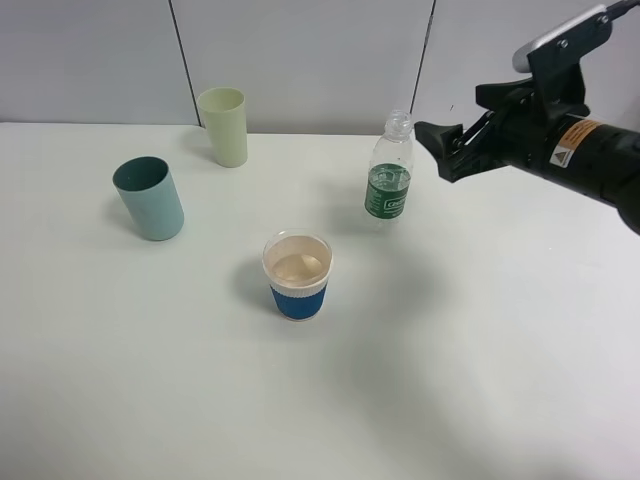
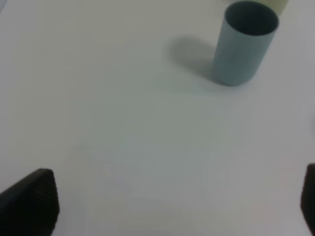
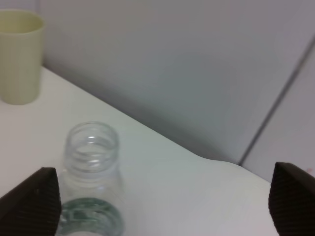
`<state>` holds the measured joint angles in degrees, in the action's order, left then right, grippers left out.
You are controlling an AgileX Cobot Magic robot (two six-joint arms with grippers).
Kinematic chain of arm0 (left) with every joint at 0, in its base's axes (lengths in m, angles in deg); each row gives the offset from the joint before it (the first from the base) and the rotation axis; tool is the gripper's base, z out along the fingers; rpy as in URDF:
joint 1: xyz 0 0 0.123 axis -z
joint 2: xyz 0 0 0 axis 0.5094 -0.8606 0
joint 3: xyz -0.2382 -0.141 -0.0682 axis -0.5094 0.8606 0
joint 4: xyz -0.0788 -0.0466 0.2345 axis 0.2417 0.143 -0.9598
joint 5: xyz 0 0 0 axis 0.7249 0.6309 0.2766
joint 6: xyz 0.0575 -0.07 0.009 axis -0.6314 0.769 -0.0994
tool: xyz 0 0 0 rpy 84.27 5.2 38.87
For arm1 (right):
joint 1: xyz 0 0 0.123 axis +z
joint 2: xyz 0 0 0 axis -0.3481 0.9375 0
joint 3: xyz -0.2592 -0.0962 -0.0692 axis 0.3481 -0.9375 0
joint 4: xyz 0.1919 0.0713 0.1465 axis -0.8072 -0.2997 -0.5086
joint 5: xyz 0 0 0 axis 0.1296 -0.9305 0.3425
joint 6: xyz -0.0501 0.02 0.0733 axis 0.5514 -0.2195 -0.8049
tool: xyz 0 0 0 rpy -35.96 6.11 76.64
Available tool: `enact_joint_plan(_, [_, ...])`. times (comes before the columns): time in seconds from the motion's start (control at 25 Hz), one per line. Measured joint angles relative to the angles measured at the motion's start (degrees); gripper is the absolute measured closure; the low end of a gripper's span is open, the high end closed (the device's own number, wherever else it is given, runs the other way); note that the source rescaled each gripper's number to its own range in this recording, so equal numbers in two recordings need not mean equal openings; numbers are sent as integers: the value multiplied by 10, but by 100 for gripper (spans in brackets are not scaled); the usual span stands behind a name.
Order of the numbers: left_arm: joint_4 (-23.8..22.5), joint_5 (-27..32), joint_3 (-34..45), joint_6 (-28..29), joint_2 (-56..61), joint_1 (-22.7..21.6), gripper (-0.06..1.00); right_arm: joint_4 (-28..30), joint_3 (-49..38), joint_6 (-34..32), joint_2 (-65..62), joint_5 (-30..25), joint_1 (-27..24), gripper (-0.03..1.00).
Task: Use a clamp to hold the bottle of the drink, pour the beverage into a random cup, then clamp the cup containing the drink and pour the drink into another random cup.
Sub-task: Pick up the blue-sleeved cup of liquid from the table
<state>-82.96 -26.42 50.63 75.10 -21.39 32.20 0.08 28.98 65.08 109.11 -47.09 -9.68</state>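
Note:
The clear bottle (image 1: pixel 388 172) with a green label stands upright and uncapped behind the table's middle. In the right wrist view the bottle (image 3: pixel 91 167) shows its open ridged neck. My right gripper (image 1: pixel 441 150), the clamp, hovers just right of the bottle's neck; it (image 3: pixel 162 206) is open, with nothing between its fingers. The blue-sleeved cup (image 1: pixel 297 276) stands in front of the bottle and holds pale brown liquid (image 1: pixel 298 266). At the left stands the teal tumbler (image 1: pixel 149 198). My left gripper (image 2: pixel 170 201) is open over bare table, with the teal tumbler (image 2: pixel 243 44) ahead of it.
A pale yellow-green tumbler (image 1: pixel 223 126) stands at the back, also seen as the pale tumbler (image 3: pixel 19 56) in the right wrist view. The white table (image 1: pixel 480 360) meets a grey panelled wall (image 1: pixel 300 60) behind the cups.

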Motion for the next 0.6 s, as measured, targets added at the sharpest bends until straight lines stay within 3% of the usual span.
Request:
enact_joint_plan(0.32, [0,0,0,0,0,0,-6,-56,0,0,-140,-178,-58,29])
enact_joint_plan(0.6, [0,0,0,0,0,0,-6,-66,-1,-44,-265,-278,-152,1])
